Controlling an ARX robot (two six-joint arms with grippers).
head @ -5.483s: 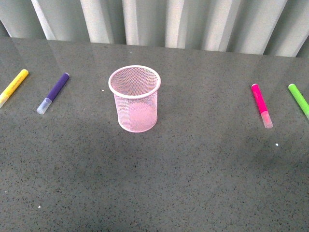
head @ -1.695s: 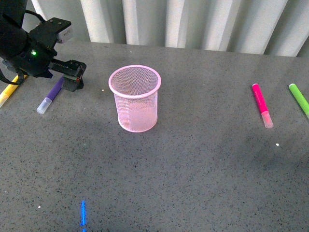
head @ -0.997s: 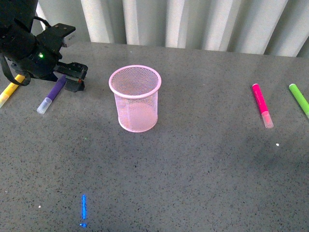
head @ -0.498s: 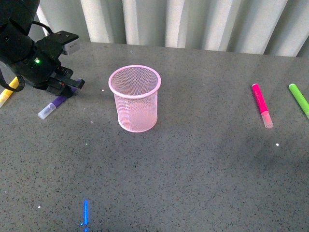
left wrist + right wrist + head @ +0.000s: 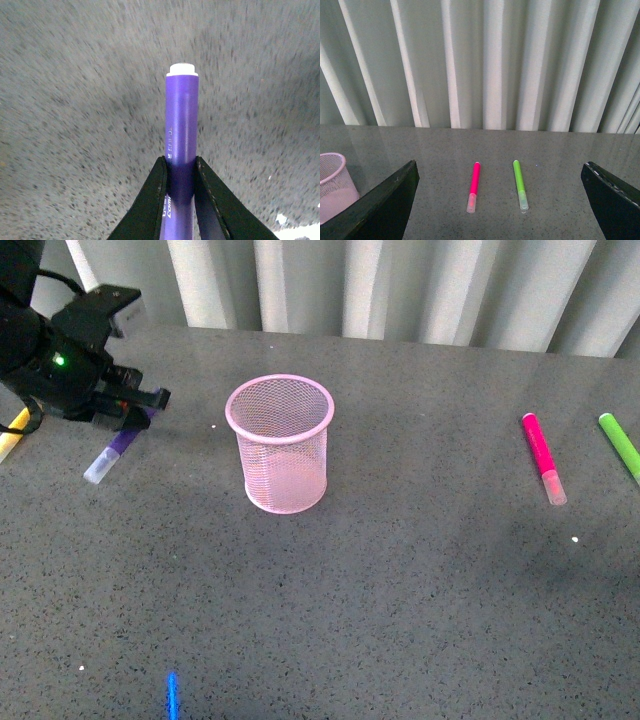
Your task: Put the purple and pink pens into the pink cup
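My left gripper (image 5: 132, 412) is shut on the purple pen (image 5: 112, 452) at the far left of the table, holding it tilted with its pale cap hanging low. In the left wrist view the purple pen (image 5: 181, 130) is pinched between the two black fingers (image 5: 152, 195). The pink cup (image 5: 279, 443) stands upright in the middle, to the right of that gripper. The pink pen (image 5: 541, 457) lies flat at the right; it also shows in the right wrist view (image 5: 474, 186). My right gripper (image 5: 500, 210) is open and empty, facing the pink pen from a distance.
A yellow marker (image 5: 12, 435) lies at the far left edge, partly behind the left arm. A green marker (image 5: 620, 446) lies right of the pink pen, also in the right wrist view (image 5: 520, 184). A pleated curtain (image 5: 400, 285) backs the table's far edge.
My left gripper came down over the purple pen, shut on it and has lifted it off the table. The cup and the pink pen have not moved.
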